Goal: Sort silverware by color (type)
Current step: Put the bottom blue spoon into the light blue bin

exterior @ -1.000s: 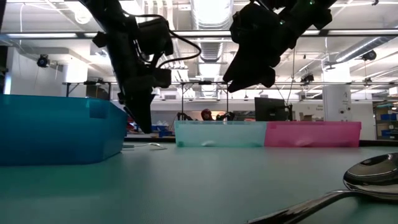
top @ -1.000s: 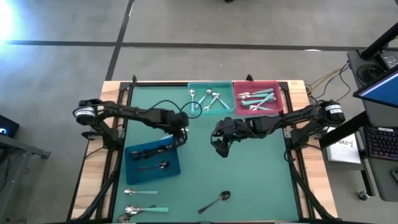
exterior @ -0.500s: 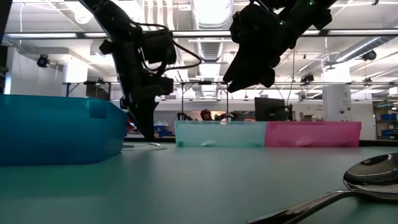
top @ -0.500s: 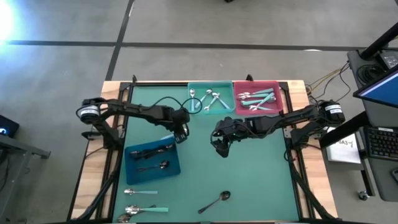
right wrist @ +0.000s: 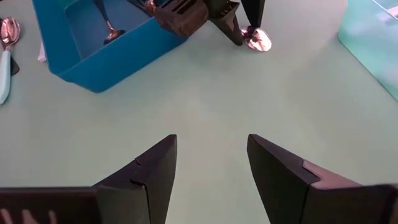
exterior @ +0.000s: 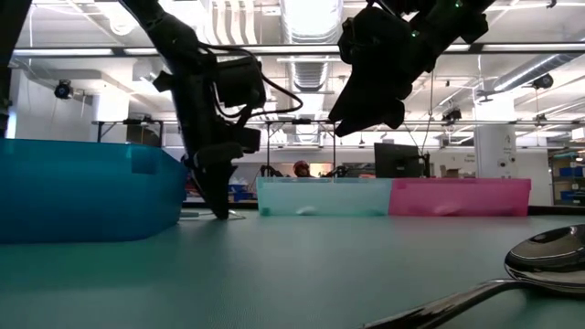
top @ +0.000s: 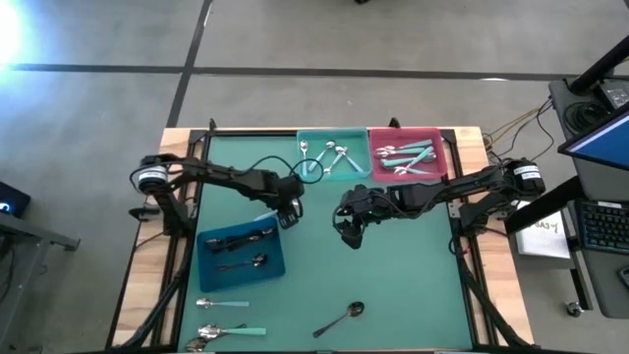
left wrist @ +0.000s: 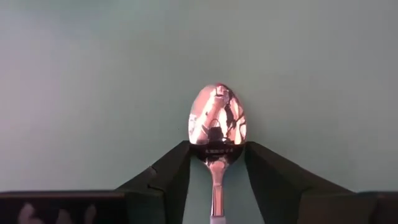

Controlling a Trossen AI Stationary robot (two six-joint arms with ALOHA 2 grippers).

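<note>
Left gripper [left wrist: 214, 163] jaws sit on either side of a shiny silver spoon [left wrist: 217, 124], right at the neck under the bowl; can't tell if they're actually pinching it yet. That spoon lies on the green tabletop [top: 393, 285] just beside the blue bin [top: 242, 252], off its corner nearest the teal bin [top: 334, 155]. The right gripper [right wrist: 211, 165] hangs well above the tabletop with its jaws spread and nothing between them, a bit farther from the blue bin. The blue bin holds dark spoons [top: 241, 237], the teal bin has silver ones and the pink bin [top: 408, 152] next to it has mint-handled ones. 1 dark spoon [top: 340, 318] lies loose, well apart from the blue bin.
</note>
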